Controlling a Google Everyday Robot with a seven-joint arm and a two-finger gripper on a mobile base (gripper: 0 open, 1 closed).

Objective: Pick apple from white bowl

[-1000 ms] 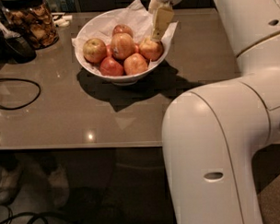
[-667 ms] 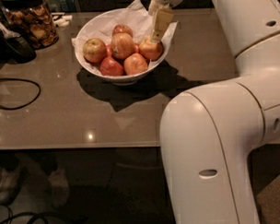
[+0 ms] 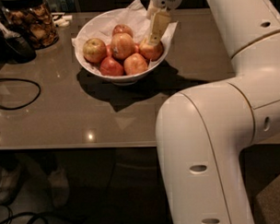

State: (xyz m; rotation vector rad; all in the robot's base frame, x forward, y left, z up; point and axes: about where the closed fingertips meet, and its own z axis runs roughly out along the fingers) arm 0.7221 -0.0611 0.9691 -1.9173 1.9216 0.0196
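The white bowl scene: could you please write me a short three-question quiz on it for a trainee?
1. True or false: the gripper reaches into the white bowl, at the apple.
2. What stands on the table to the left of the bowl in the camera view? A. glass jar B. kettle C. plate
3. Fill in: the bowl is lined with crinkled white ____.
Key: 1 true; 2 A; 3 paper.
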